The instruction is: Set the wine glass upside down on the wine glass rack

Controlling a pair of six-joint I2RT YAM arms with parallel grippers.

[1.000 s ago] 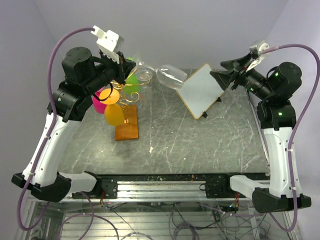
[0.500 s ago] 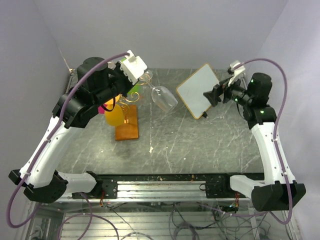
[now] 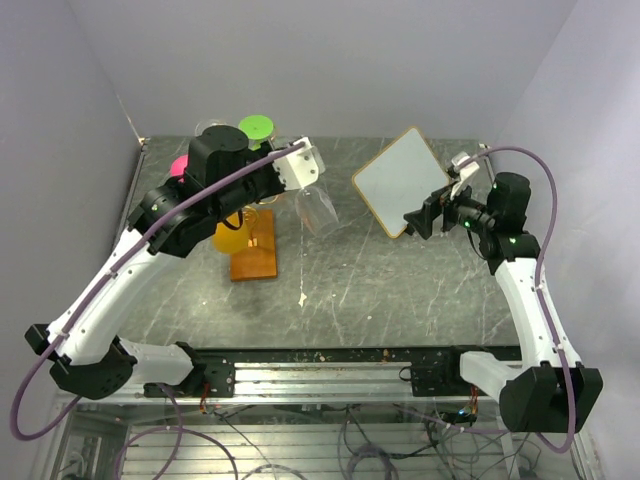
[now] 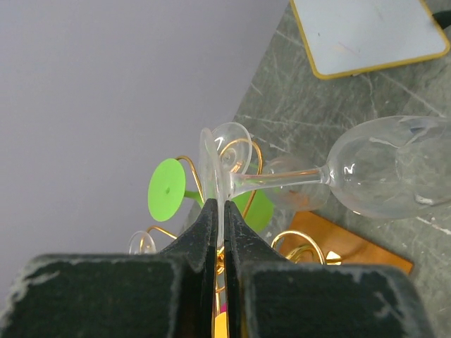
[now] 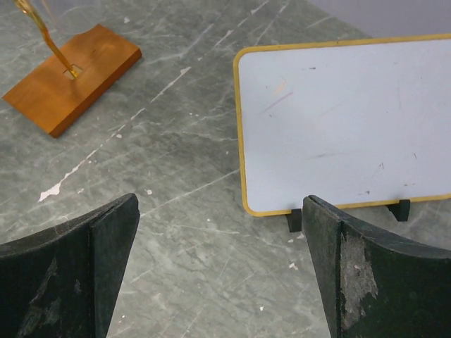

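Left claw (image 4: 220,211) is pinched shut, right claw (image 5: 220,225) gapes wide, both arms extended.

A grey, white-veined stone table (image 3: 420,300) carries the wine glass rack (image 3: 258,238) on its orange wooden base (image 3: 250,264), a yellow-framed whiteboard (image 3: 400,180) propped well right of that base, and a white fleck (image 3: 302,298) near its front-right corner.

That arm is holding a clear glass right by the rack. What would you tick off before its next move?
1. Left gripper pinching the wine glass by its foot: ok.
2. Bowl pointing the same way as the hung green glass: ok.
3. Foot seated in a loop of the rack: cannot tell.
4. Stem clear of that green glass: cannot tell.
5. Right gripper open, empty, near the whiteboard: ok.
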